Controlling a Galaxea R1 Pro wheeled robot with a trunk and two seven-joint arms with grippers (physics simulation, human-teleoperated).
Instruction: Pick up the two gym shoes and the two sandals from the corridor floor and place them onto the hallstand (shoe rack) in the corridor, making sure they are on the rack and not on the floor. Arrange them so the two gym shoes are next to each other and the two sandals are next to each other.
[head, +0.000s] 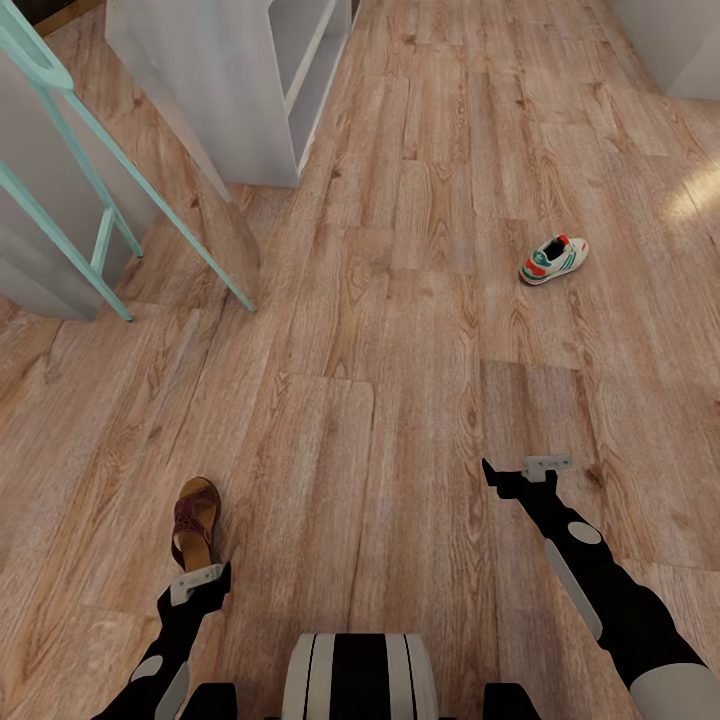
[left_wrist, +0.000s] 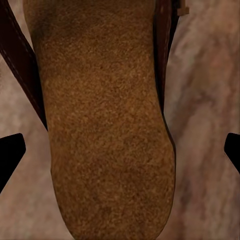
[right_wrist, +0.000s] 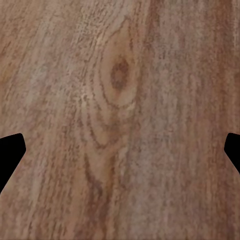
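Observation:
One dark reddish-brown sandal (head: 195, 520) lies on the corridor floor (head: 400, 380) at the lower left. My left gripper (head: 197, 582) hovers over its near end. In the left wrist view the tan footbed of the sandal (left_wrist: 105, 100) lies between the wide-apart fingertips of the left gripper (left_wrist: 120, 155), which is open. A white gym shoe (head: 553, 259) with green stripes and red patches rests on the floor at the right. My right gripper (head: 520, 468) is open over bare planks (right_wrist: 120, 100), well short of that shoe. The pale grey hallstand (head: 250, 90) with open shelves stands at the top.
Mint-coloured bars (head: 120, 190) lean against a grey panel at the left, between the sandal and the shelved unit. Another pale unit's corner (head: 680, 45) shows at the top right. Open wood flooring runs through the middle.

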